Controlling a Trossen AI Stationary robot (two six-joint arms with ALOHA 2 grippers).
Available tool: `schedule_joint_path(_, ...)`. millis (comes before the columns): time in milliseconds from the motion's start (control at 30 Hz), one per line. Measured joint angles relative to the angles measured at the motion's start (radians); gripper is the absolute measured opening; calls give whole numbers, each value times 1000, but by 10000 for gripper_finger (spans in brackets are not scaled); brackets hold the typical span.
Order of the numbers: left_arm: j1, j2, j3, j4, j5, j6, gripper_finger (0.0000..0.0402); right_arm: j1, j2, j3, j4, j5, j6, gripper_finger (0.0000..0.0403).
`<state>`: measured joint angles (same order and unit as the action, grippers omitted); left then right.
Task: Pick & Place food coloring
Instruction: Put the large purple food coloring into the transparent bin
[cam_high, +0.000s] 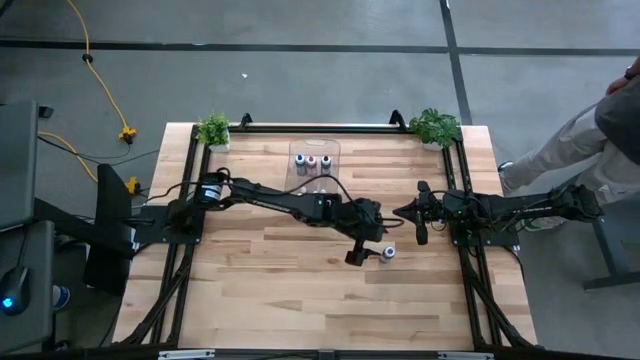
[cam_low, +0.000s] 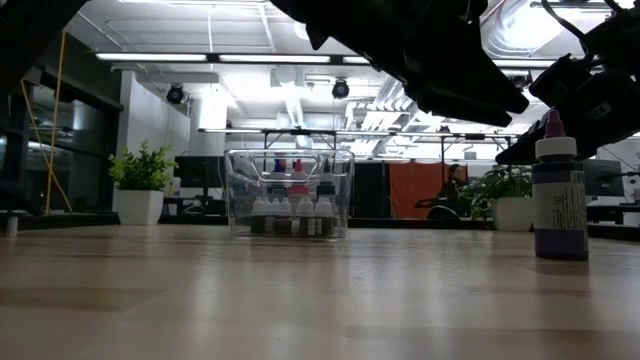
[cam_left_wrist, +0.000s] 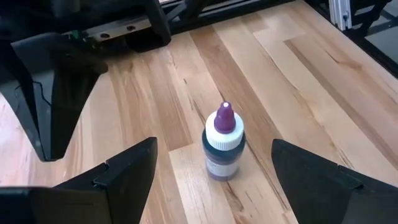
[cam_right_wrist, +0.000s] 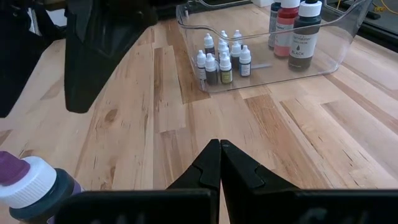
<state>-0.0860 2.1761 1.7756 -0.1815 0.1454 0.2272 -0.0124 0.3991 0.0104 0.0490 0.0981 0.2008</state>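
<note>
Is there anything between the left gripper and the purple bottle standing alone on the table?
Nothing visible. The left gripper is open, and the purple bottle stands upright on bare wood ahead of it, in line with the gap between its fingers. The right gripper is shut and waits off to the side.

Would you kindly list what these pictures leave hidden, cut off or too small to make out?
- High view: the purple bottle by the left gripper is too small for any label to be read.
- Right wrist view: that bottle is cut off by the picture's edge; only its cap and shoulder show.
- Low view: the small bottles in the clear bin overlap, so no count is possible.
- Low view: both grippers are cut off above.
</note>
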Motion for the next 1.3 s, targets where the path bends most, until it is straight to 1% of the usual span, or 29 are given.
schedule_joint_path(133,0,8,0,11,17,-6,310,0,0,0,0,0,0,0)
schedule_joint_path(333,0,13,0,10,20,-70,310,0,0,0,0,0,0,0)
schedule_joint_path(500,-7,13,0,7,16,-83,310,0,0,0,0,0,0,0)
schedule_joint_path(600,-14,13,23,-35,6,-99,310,0,0,0,0,0,0,0)
schedule_joint_path(700,-21,22,83,-85,-7,-101,310,0,0,0,0,0,0,0)
schedule_joint_path(800,-27,35,136,-155,-47,-96,310,0,0,0,0,0,0,0)
schedule_joint_path(933,-32,66,199,-169,-63,-81,310,0,0,0,0,0,0,0)
schedule_joint_path(1000,-32,80,228,-256,-90,-92,310,0,0,0,0,0,0,0)
schedule_joint_path(1067,-33,124,295,-269,-129,-93,310,0,-1,0,0,0,0,0)
schedule_joint_path(1100,-33,139,328,-302,-137,-93,310,0,0,0,1,0,0,0)
schedule_joint_path(1167,-33,176,409,-368,-137,-101,310,0,0,0,0,0,0,0)
schedule_joint_path(1233,-32,226,498,-389,-138,-98,310,0,-1,0,1,0,0,0)
schedule_joint_path(1300,-32,262,569,-459,-138,-96,310,0,-1,0,0,0,0,0)
